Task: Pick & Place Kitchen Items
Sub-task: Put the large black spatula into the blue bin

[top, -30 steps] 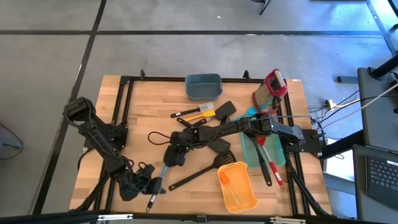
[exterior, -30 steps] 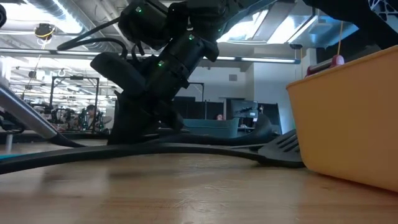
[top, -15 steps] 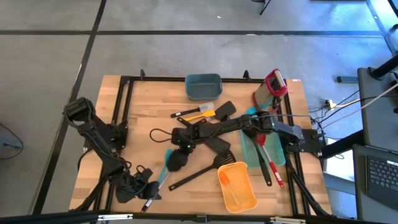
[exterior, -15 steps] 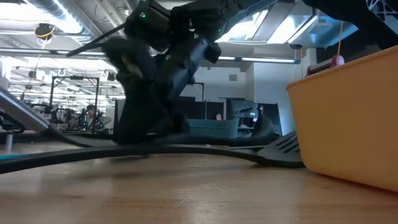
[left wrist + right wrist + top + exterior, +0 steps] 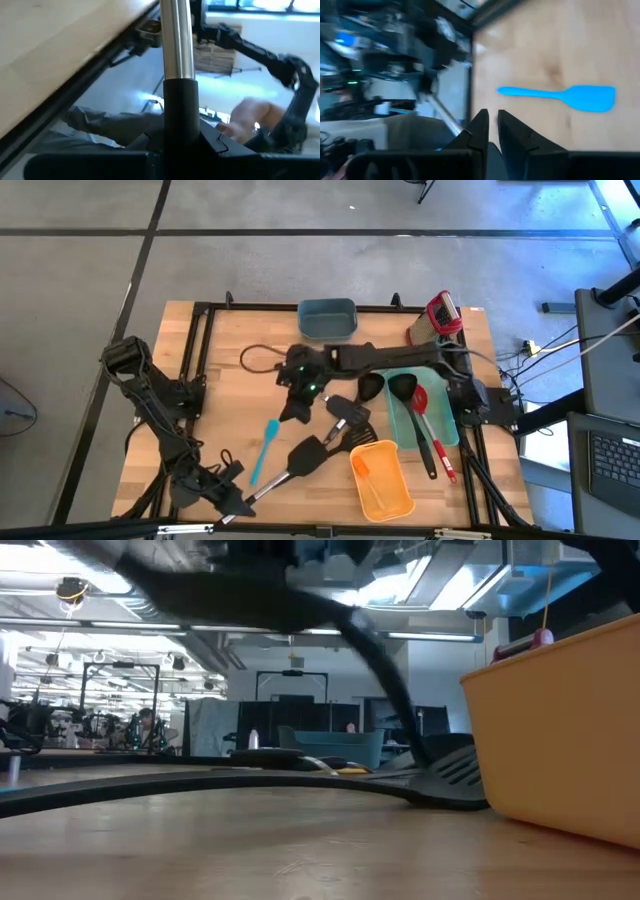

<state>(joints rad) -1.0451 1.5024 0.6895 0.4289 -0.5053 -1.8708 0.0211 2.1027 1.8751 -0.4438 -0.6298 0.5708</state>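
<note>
Left tool (image 5: pixel 232 498) pinches black turner (image 5: pixel 303 457) by its steel handle at the table's (image 5: pixel 225 380) near edge (lift level); right tool (image 5: pixel 292 412), pressed together, hovers mid-table

teal spatula (image 5: pixel 264 449), orange bin (image 5: pixel 381 479), red spoon (image 5: pixel 432 427).

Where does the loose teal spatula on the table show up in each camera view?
High view: teal spatula lies left of centre on the table, towards the near edge.
Low view: cannot make it out.
Left wrist view: not in it; a steel-handled turner fills the middle.
Right wrist view: lying flat on bare wood.
Shared landmark: the pale wooden table top, seen in every view.
</note>
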